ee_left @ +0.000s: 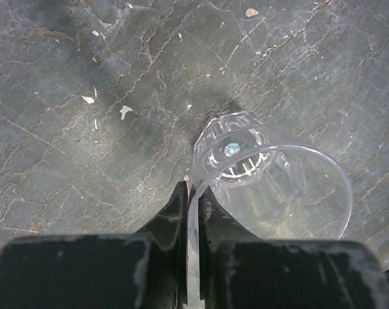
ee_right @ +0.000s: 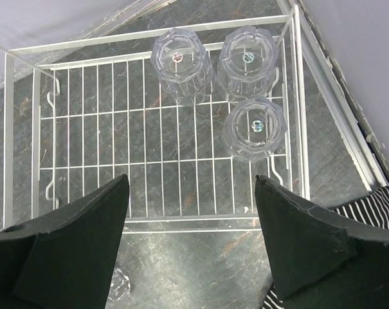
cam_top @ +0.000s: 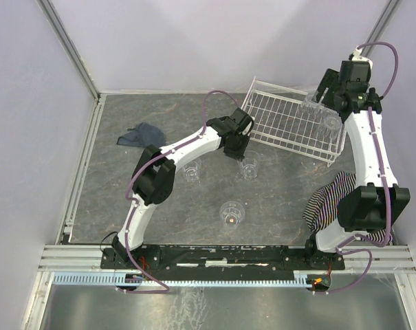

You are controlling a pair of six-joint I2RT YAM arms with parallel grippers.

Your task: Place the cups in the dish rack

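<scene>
The held cup (ee_left: 265,168) is clear plastic, tapered, with faceted sides that meet in an eight-sided base. A small shiny dot sits at the base's centre. The left gripper (ee_left: 191,193) is clamped on it: two black, scuffed fingers (ee_left: 171,215) pinch the thin rim wall, one inside and one outside. This cup stands on the table (cam_top: 283,199) mouth up, its axis roughly vertical, just in front of the rack (cam_top: 283,120).

The rack is thin white wire, a rectangular grid floor with low raised sides and small hooks. It lies skewed at the table's far right, its long axis running from far left to near right.

Three racked cups (ee_right: 181,64) (ee_right: 249,61) (ee_right: 255,125) cluster in one corner with their dotted bases toward the wrist camera. Two stand side by side at the far long side, and the third is just in front of the right one. The right gripper (ee_right: 191,183) hangs above the rack, its blunt wedge-shaped fingers (ee_right: 85,232) spread wide with nothing between them.

Two loose cups stand on the table, one (cam_top: 192,170) beside the left forearm, the other (cam_top: 232,213) nearer the arm bases. I cannot tell which end of them is up.

The table is dark grey and stone-like, veined with pale cracks and flecked with chips. A crumpled blue cloth (cam_top: 140,134) lies at its far left, and a black-and-white striped cloth (cam_top: 329,199) at its near right. Pale lilac walls (cam_top: 194,41) close in the far side and both flanks.
</scene>
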